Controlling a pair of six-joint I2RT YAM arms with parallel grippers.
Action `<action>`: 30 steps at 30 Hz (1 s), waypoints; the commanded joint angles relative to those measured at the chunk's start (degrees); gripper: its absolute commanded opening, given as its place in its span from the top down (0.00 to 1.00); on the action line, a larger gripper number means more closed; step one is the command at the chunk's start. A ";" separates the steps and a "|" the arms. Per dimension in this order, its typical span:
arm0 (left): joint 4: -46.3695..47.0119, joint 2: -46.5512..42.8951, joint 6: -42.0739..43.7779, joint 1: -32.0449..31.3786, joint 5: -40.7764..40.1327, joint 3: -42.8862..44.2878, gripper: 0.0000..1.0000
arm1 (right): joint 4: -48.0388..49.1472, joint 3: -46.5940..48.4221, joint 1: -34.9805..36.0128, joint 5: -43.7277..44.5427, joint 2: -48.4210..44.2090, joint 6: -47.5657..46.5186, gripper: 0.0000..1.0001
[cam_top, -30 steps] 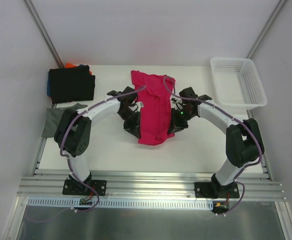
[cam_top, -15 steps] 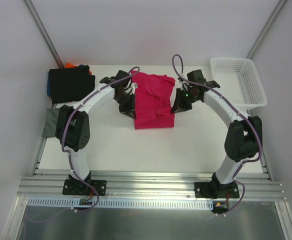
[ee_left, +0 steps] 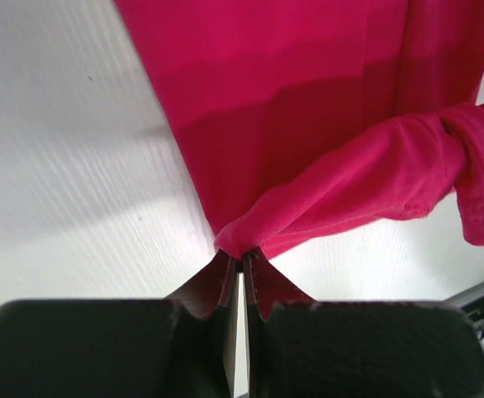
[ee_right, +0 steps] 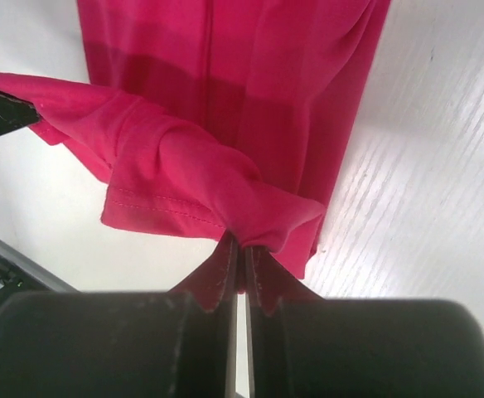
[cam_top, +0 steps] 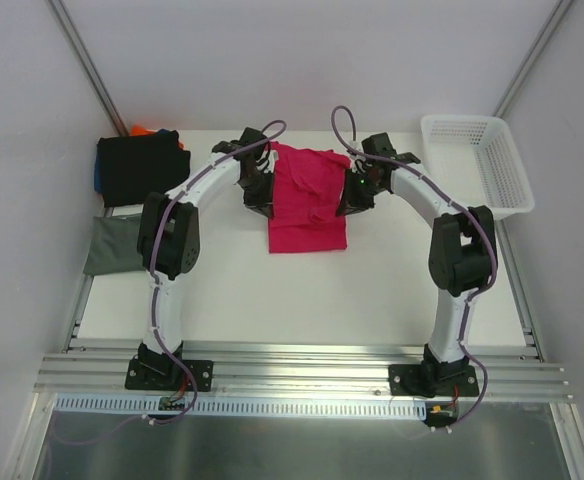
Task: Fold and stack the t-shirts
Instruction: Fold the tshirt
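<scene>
The crimson-pink t-shirt (cam_top: 307, 205) lies folded lengthwise at the back middle of the table, its far part flat. My left gripper (cam_top: 259, 196) is shut on its left edge, pinching a fold of cloth (ee_left: 240, 240) above the table. My right gripper (cam_top: 349, 196) is shut on its right edge, pinching bunched cloth (ee_right: 250, 224). The near end of the shirt hangs lifted between the two grippers. A folded black t-shirt (cam_top: 142, 167) tops a stack at the back left, with blue and orange edges (cam_top: 140, 131) showing under it. A grey-green t-shirt (cam_top: 112, 245) lies at the left edge.
A white mesh basket (cam_top: 477, 165) stands at the back right. White walls enclose the table on three sides. Bare white tabletop (cam_top: 302, 300) lies in front of the shirt, down to the metal rail at the near edge.
Both grippers have carried the shirt's near end away from me toward the back, folding it over itself. The shirt now reaches less far toward the near edge.
</scene>
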 commanded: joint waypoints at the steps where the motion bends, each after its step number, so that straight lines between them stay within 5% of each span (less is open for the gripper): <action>1: 0.43 1.99 1.51 1.02 -2.97 3.93 1.00 | 2.17 3.71 -0.44 1.36 1.57 -1.04 0.99; 7: 1.57 5.33 2.04 1.54 -4.73 6.92 1.00 | 3.22 6.69 -0.35 3.65 4.91 -3.23 0.99; 8: 1.57 5.86 1.95 1.54 -5.69 7.35 0.92 | 3.31 6.87 -0.35 4.35 5.26 -3.23 0.96; 9: 1.83 7.00 2.21 1.54 -5.87 8.23 0.70 | 3.40 7.05 0.00 7.05 5.79 -3.32 0.76; 11: 1.83 7.62 2.21 1.37 -8.75 9.11 0.17 | 3.40 7.66 0.61 9.27 6.06 -4.72 0.52; 12: 2.01 7.54 2.47 1.37 -9.64 9.81 0.07 | 2.97 8.01 0.70 10.06 5.71 -5.16 0.34; 13: 1.92 7.10 2.82 1.37 -10.00 10.17 0.02 | 2.87 8.28 0.70 9.89 5.27 -5.69 0.31; 21: 1.75 -5.18 4.85 1.46 -10.71 5.53 0.01 | 0.15 9.08 0.00 2.27 -1.15 -5.52 0.29; 30: 1.31 -13.28 7.92 1.37 -14.91 1.12 0.01 | 2.78 10.39 3.34 -4.34 4.64 -1.48 0.32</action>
